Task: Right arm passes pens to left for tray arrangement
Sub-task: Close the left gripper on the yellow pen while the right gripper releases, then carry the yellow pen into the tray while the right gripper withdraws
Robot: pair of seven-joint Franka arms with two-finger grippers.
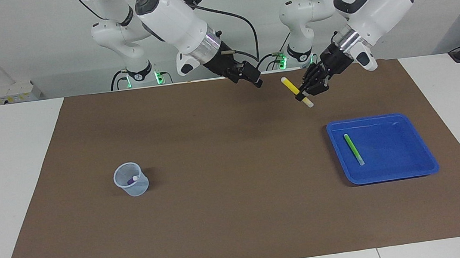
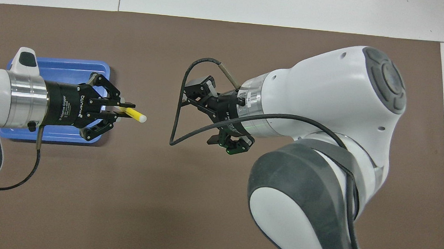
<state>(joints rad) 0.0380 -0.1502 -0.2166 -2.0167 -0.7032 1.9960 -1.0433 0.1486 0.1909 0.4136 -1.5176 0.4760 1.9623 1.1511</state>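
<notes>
Yellow pen, light, stiff and slick, sits clamped in your left gripper at the tray's eleven o'clock; the right gripper hangs open.
</notes>
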